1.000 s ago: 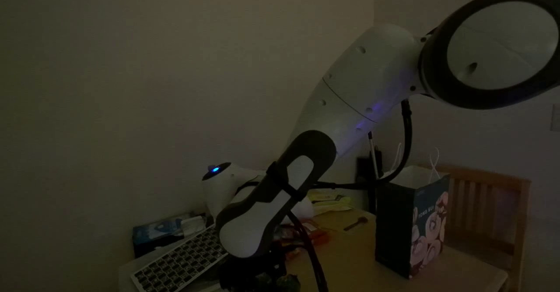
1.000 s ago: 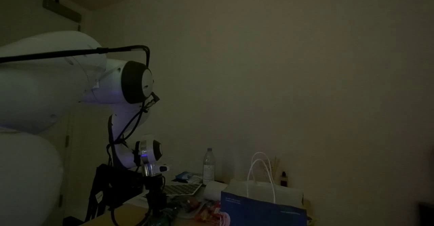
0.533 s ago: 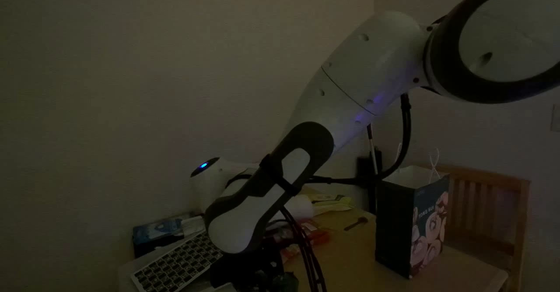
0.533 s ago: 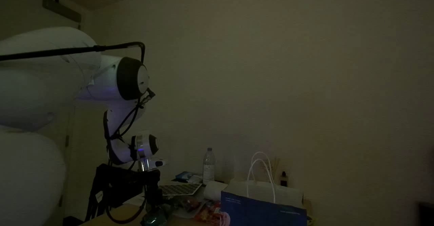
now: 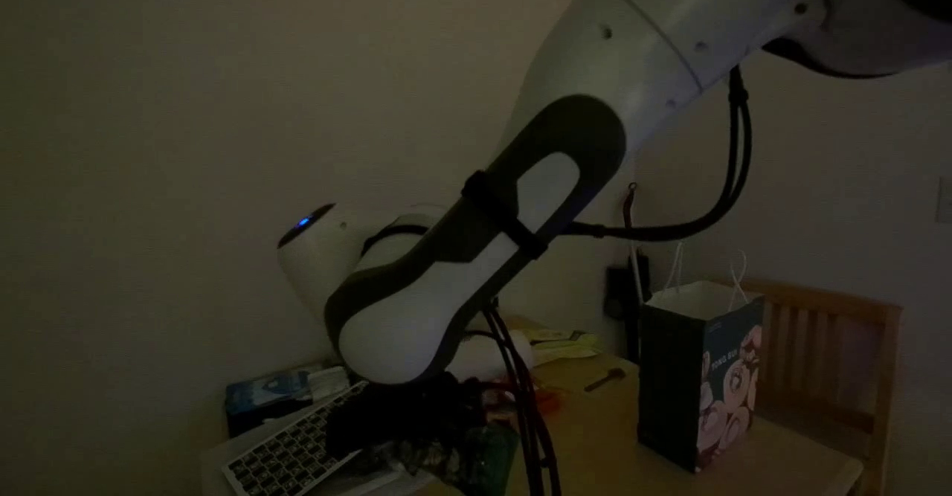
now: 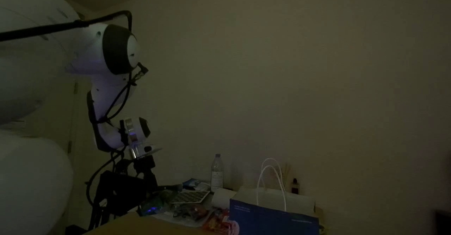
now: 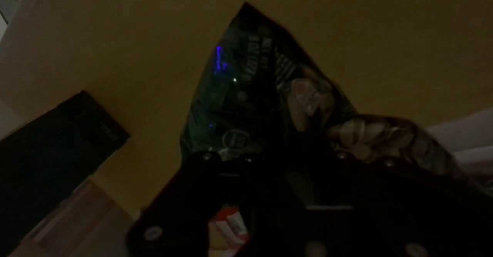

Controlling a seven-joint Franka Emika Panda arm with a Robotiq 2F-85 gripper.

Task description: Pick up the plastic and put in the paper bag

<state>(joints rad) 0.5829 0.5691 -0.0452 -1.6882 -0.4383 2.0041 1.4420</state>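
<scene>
The plastic is a shiny crumpled wrapper, dark green with printed text and brownish pictures. It fills the middle of the wrist view (image 7: 250,95) and shows in both exterior views (image 5: 492,451) (image 6: 151,206). My gripper (image 7: 296,155) is shut on it, with the wrapper bunched between the fingers and spreading out on both sides. The wrapper hangs above the table. The paper bag (image 5: 732,392) stands upright on the table, dark-sided, its top open and handles up. It also shows in an exterior view (image 6: 275,219) and at the left of the wrist view (image 7: 57,153).
A keyboard (image 5: 297,444) lies below the arm. Red packets (image 6: 217,221), a paper roll (image 6: 222,197) and a water bottle (image 6: 217,175) stand or lie behind the bag. A small dark utensil (image 5: 605,379) lies on the table. A wooden chair (image 5: 825,295) stands behind.
The arm and gripper have risen in both exterior views. The green wrapper has come up with the gripper and shows more fully. The bag has not moved.
</scene>
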